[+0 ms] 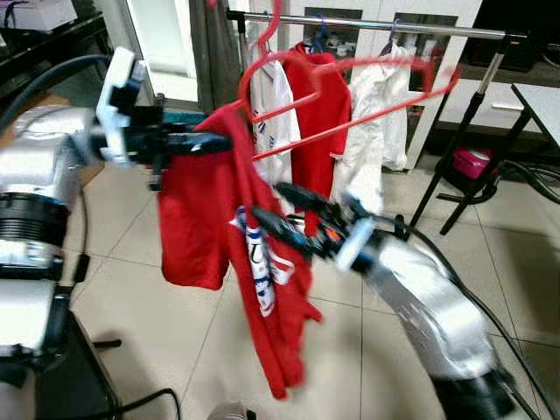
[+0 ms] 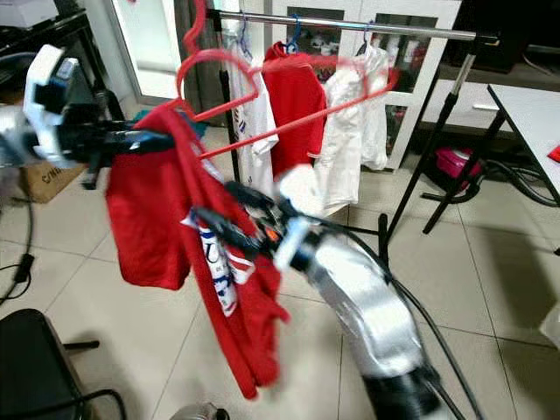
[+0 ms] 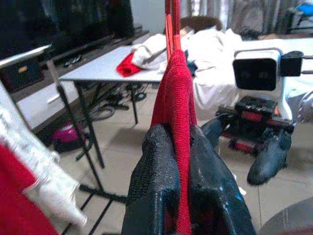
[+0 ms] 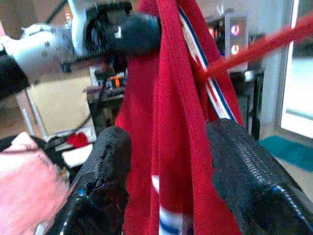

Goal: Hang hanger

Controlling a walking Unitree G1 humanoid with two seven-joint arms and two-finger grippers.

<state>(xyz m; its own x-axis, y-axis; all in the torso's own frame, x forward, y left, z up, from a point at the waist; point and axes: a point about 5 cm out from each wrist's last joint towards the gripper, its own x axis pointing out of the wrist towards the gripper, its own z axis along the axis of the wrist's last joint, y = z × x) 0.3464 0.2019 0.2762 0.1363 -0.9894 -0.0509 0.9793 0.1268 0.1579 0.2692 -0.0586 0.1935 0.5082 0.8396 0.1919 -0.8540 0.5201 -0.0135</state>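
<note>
Red shirt on its hanger is clamped in my left jaws, right jaws apart around the cloth; next, I judge, grip the shirt's loose side with the right jaws and pull it over the hanger's bare end.

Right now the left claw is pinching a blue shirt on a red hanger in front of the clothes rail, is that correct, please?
Not quite: the shirt is red, not blue, as the left eye view shows. The left claw does pinch it on the red hanger before the clothes rail.
</note>
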